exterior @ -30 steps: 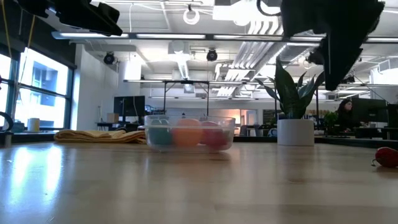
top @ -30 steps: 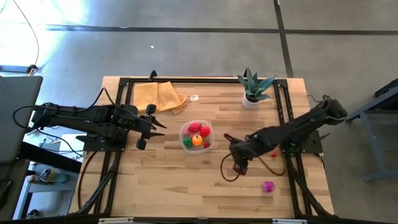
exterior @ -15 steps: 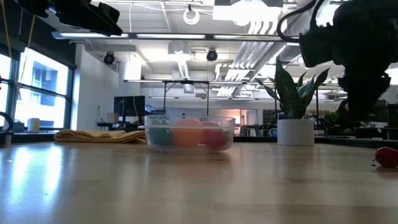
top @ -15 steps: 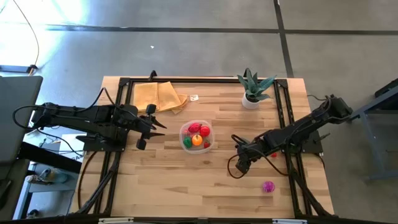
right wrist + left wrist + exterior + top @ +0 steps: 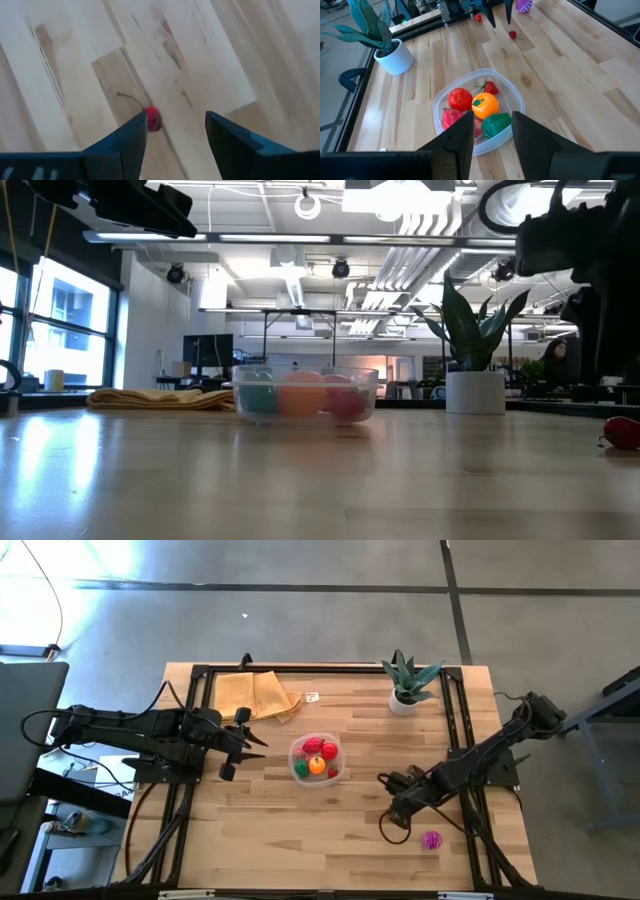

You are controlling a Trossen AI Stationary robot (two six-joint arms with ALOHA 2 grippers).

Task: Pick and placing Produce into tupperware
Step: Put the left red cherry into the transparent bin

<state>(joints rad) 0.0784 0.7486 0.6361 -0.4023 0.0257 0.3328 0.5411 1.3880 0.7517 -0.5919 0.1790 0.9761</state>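
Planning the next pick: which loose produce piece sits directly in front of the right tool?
The small red stemmed cherry, on the wood directly ahead of the open right tool; the magenta spiky ball lies off to its side.

In the low view the right arm (image 5: 590, 270) is cut off by the top and right edges, its fingers in view, pointing down above the table. At the right edge a red piece (image 5: 622, 432) is clipped, too blurred to name. Inside the tupperware (image 5: 305, 393) the produce blurs into soft colour behind the clear wall. From above, the red piece by the right gripper (image 5: 396, 822) is too small to make out, hidden under the arm. In the left wrist view the magenta piece (image 5: 523, 5) is cut by the top edge.
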